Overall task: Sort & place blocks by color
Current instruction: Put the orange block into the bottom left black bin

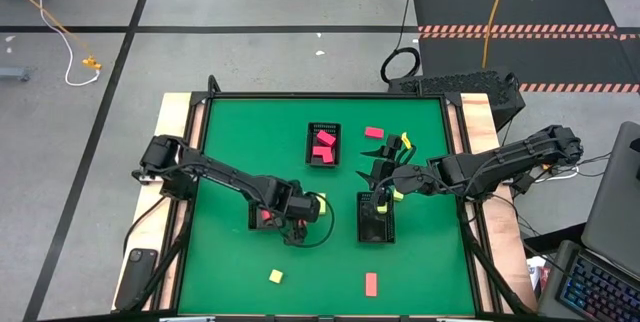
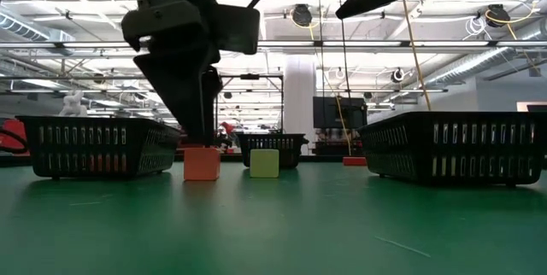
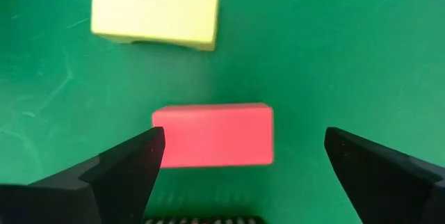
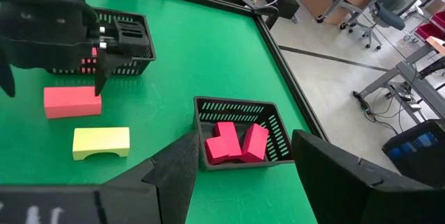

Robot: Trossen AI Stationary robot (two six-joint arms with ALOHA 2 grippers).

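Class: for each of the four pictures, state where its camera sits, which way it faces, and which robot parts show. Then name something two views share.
High: overhead, facing down; both arms, green table.
Low: table height, facing level; arms from above.
Left wrist: faces down past open left tool at pink-red bar.
Right wrist: past right tool toward basket.
Shared: both wrist views show the yellow arch block.

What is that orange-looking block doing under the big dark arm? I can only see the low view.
Observer: It's a pink-red bar lying flat on the green mat, between the left gripper's open jaws, not pinched.
Operator: Is the yellow one beside it a plain cube?
Observer: No, the yellow block has an arch cut out of one long side.
Operator: What's in the little basket far away?
Observer: The far basket holds several pink-red blocks.
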